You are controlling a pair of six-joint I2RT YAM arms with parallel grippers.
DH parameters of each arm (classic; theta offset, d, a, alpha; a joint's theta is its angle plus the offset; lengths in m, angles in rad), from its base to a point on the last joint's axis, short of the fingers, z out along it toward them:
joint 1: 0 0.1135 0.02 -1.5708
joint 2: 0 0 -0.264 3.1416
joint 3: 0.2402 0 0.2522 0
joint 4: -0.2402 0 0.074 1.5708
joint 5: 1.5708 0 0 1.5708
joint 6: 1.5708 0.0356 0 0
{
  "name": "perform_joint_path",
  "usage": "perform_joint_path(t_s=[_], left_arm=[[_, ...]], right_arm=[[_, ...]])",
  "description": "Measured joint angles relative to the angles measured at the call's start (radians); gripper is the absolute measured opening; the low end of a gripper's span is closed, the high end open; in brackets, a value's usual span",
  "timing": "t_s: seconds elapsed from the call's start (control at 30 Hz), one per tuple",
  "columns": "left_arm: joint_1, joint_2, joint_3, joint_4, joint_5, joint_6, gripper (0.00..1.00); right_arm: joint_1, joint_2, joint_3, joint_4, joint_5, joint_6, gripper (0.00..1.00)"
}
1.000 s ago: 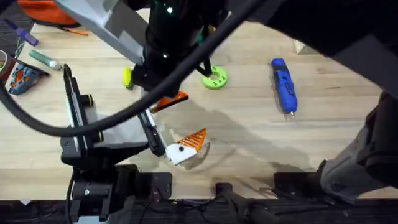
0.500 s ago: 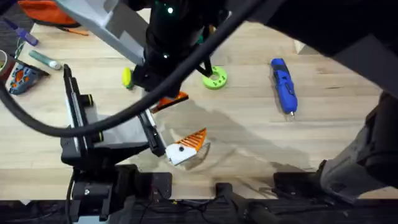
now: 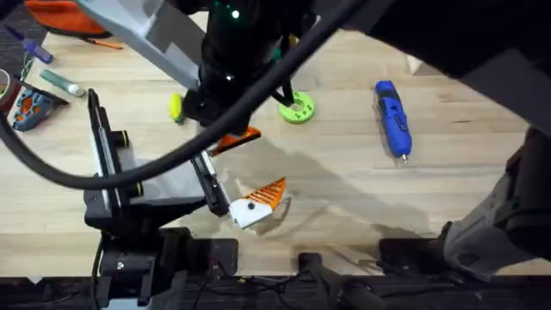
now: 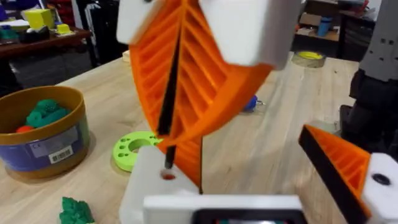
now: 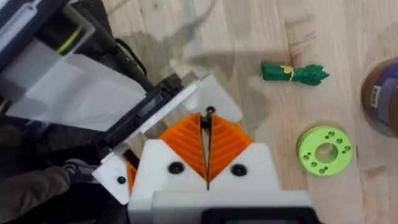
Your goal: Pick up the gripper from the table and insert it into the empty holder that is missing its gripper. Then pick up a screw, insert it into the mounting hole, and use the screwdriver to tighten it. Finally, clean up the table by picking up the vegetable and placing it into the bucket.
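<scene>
- We judge the screw step to be in hand: the orange gripper (image 3: 234, 138) looks already seated in the white holder (image 4: 149, 183), though we cannot see how fully it sits.
- The right hand (image 5: 206, 124) is clenched, its orange ribbed pads pressed together on a thin dark screw (image 5: 209, 112). It hangs just above the holder, with the screw's tip pointing down at a small hole in the white face.
- The left hand (image 4: 249, 168) is released, its two fingers standing apart with nothing between them, and the holder appears to be one of those fingers.
- Next, we think the screw must go straight down into that hole and stay upright once let go. A small tilt could jam it or drop it onto the counter (image 3: 344, 172).
- The blue screwdriver (image 3: 392, 119) lies well apart on the right, untouched, so it must be fetched afterwards.
- The green vegetable (image 5: 293, 72) lies on the counter near the green disc (image 3: 297, 108). The yellow bucket (image 4: 40, 134) stands close by and already holds some green and red bits.
</scene>
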Motion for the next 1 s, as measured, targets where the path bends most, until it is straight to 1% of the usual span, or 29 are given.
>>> perform_joint_path(t_s=[1.0], left_arm=[[0.0,0.0,0.0,0.0,0.0,0.0,0.985]], right_arm=[[-0.004,0.015,-0.002,-0.005,0.0,0.0,0.006]])
